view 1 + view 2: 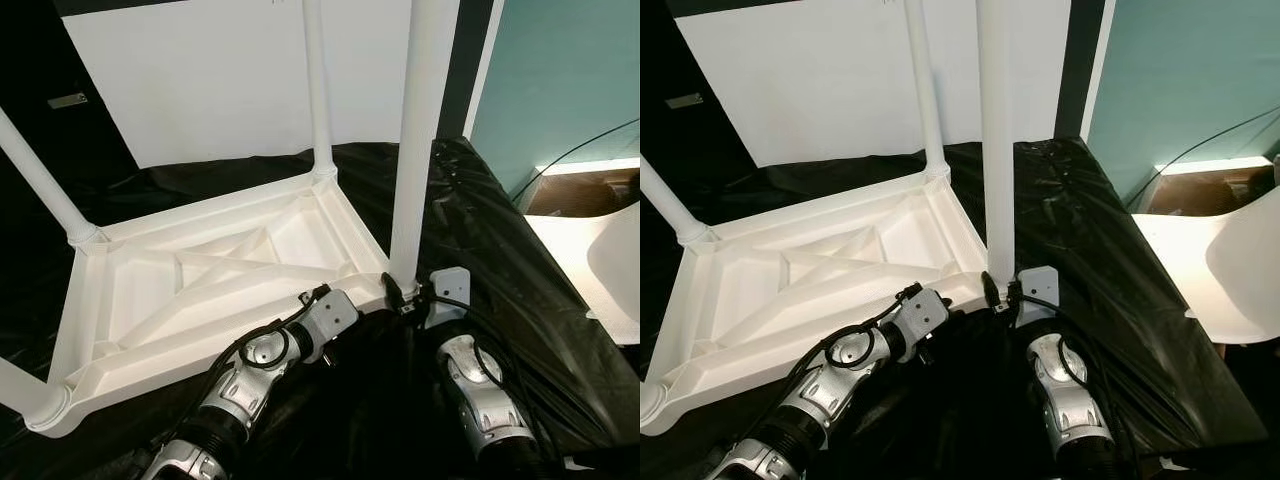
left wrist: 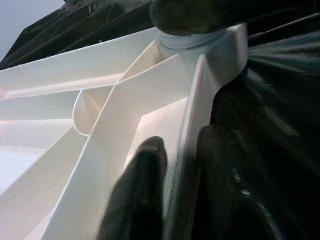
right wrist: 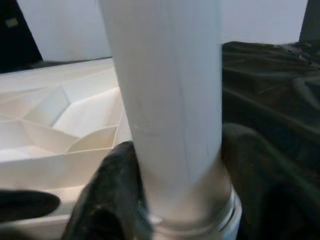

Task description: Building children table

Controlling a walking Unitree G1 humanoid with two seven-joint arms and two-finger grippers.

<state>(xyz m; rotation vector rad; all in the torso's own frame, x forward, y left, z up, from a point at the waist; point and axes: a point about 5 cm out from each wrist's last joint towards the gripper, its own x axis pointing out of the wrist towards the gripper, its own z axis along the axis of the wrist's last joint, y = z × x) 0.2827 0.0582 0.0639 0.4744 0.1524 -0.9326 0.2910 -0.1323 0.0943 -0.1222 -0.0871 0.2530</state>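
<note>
On the black sheet [image 1: 500, 250], the inverted tabletop [image 1: 200, 290] lies flat; left gripper [image 2: 172, 200] pinches its near rim, right gripper [image 3: 175, 190] clamps the upright leg [image 1: 420, 140].

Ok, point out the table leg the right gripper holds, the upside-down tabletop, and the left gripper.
table leg [image 1: 418, 150], left eye view, mid shaft.
tabletop [image 1: 120, 300], left eye view, ribbed underside.
left gripper [image 2: 182, 200], left wrist view, between fingertips straddling the rim.

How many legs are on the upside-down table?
4: far-left corner leg, far-right corner leg, near-right corner leg held by the right tool, near-left corner leg.
</note>
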